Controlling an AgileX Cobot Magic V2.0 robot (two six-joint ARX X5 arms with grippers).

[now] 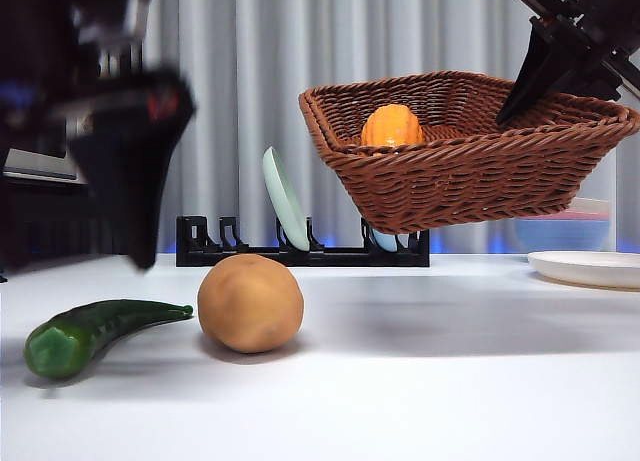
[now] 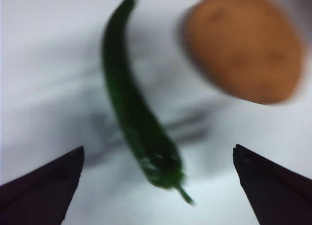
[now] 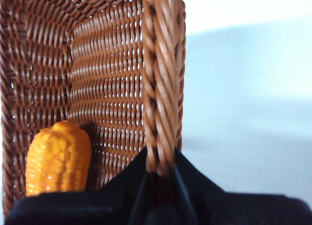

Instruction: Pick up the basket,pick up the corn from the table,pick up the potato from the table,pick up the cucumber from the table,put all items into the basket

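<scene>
Left gripper (image 2: 156, 186) hangs above the table with jaws spread wide and nothing between them; your wrist camera puts the cucumber (image 2: 139, 120) lengthwise in the gap and the potato (image 2: 243, 47) off to one side.

Landmark: the potato (image 1: 250, 303), on the white table (image 1: 420, 381).
- Cucumber (image 1: 90, 331) lies flat just beside the potato, thin tip pointing at it, not touching. Glossy skin, likely slick; long and stiff. Take it across the thick middle, not the taper, or it may pivot in the jaws.
- Potato: smooth, matte, round and wide. It probably needs nearly full jaw opening; grip through its widest part, or it may roll away.
- Basket (image 1: 470, 161) hangs in the air above and beyond the potato, tilted. Right gripper (image 3: 158, 178) is clamped on its braided rim (image 3: 163, 78). Wicker looks light and rigid, though a one-sided hold may let it sag as weight goes in.
- Corn (image 1: 392, 126) already sits inside the basket, against a wall.
- Behind the potato: black dish rack (image 1: 300, 246) holding a pale plate (image 1: 285, 196); another white plate (image 1: 585, 266) lies on the table under the basket's far end.

Judgement: corn done; cucumber and potato remain.
</scene>
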